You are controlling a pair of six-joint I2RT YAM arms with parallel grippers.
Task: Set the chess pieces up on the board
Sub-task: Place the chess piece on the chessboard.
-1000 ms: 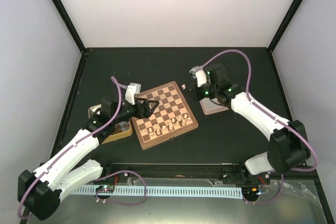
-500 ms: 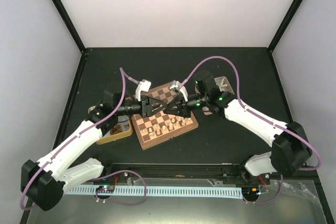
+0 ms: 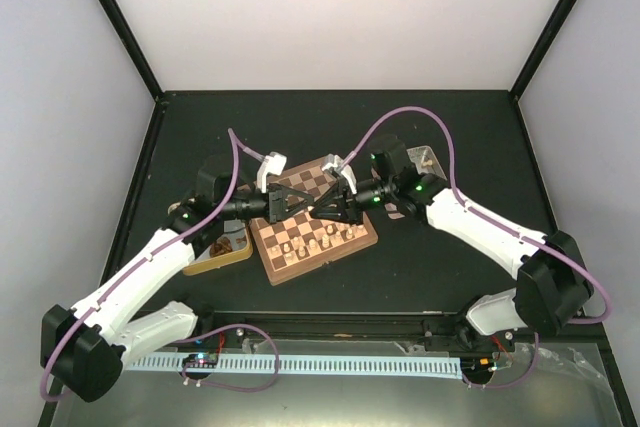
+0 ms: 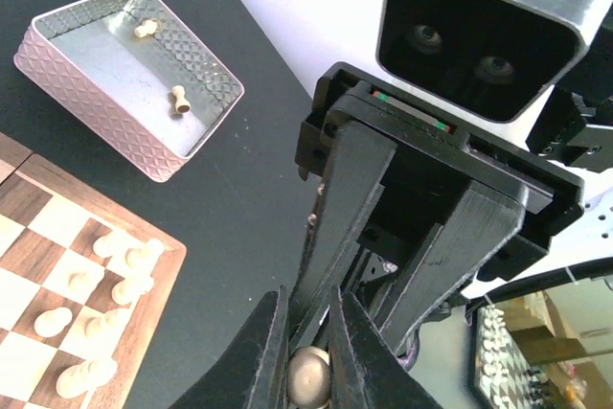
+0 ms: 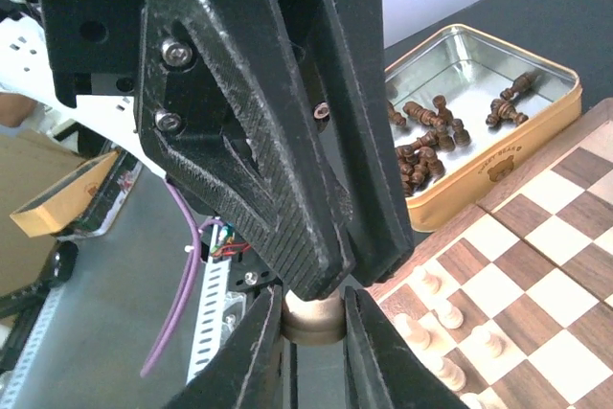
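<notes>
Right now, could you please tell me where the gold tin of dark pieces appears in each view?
Top external: gold tin, left of the board, partly under the left arm.
Left wrist: not in view.
Right wrist: upper right.
Shared landmark: the board, seen in all three.

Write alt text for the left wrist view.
The left end effector pinches a pale chess piece at the bottom of the frame, with the right end effector facing it tip to tip. Behind, a metal tray holds two more pieces, and a chessboard corner carries several pieces.
</notes>
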